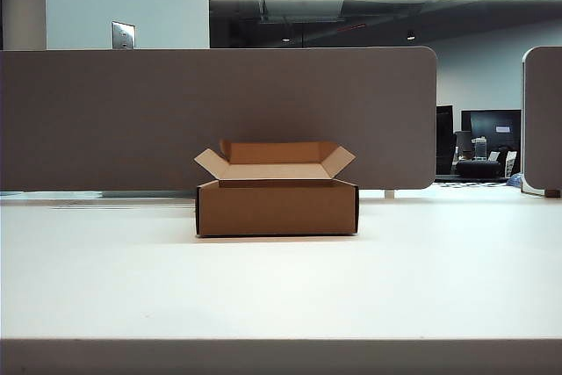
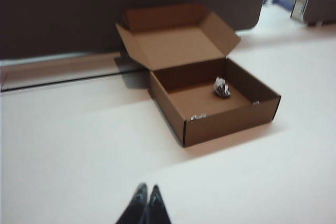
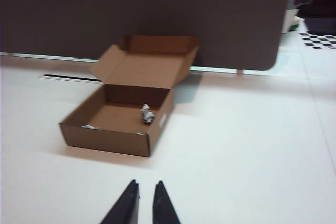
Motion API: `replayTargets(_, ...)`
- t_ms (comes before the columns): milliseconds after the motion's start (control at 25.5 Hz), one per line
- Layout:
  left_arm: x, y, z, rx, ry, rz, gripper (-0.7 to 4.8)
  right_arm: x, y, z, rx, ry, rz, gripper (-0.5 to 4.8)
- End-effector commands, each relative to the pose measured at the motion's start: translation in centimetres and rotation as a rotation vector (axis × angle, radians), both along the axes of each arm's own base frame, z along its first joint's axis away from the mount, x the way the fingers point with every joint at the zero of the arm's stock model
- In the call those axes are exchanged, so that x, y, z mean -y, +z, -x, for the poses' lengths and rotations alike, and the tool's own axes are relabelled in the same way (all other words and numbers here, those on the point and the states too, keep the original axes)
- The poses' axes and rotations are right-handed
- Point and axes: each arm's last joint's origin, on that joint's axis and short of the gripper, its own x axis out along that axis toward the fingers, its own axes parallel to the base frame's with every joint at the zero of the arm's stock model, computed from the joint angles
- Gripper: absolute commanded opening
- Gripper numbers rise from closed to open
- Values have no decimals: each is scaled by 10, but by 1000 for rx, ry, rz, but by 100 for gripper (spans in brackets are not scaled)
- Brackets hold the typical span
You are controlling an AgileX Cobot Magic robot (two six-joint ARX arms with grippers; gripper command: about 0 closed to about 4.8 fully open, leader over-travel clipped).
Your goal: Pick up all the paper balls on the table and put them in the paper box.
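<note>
- One paper ball (image 2: 222, 87) showed plainly inside the paper box (image 1: 277, 208), you could see; two white scraps near the corners were too small to tell.
- Your box sat on the table (image 1: 281, 287), flaps open, before the partition panel (image 1: 219, 116).
- Your left gripper (image 2: 146, 195) hung empty, tips pressed together.
- Your right gripper (image 3: 145, 188) hung empty, tips narrowly apart.
</note>
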Motion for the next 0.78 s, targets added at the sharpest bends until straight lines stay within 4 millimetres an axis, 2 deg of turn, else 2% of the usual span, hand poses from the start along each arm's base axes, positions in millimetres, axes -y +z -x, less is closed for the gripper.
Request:
replayTargets(39,2,-9,-2,44,-40,22,-5,0,-16,-2,76,-18,-25,53)
replayTargets(157,2,-21,-1,54,-51,24,-5,-1,-36,-4,111,-20,-44,53)
replayTargets(275,0,-36,2,120,-40,50,-5,-7,-58,-16,83,-19,-30,53)
replayTargets(628,-1,-65,4,132,-31,55,-5,-14,-99,-30,4,-21,12,53)
replayTargets(785,-1,-69,3,140,-32,39,-5,-15,-109,-33,-2,-44,16,53)
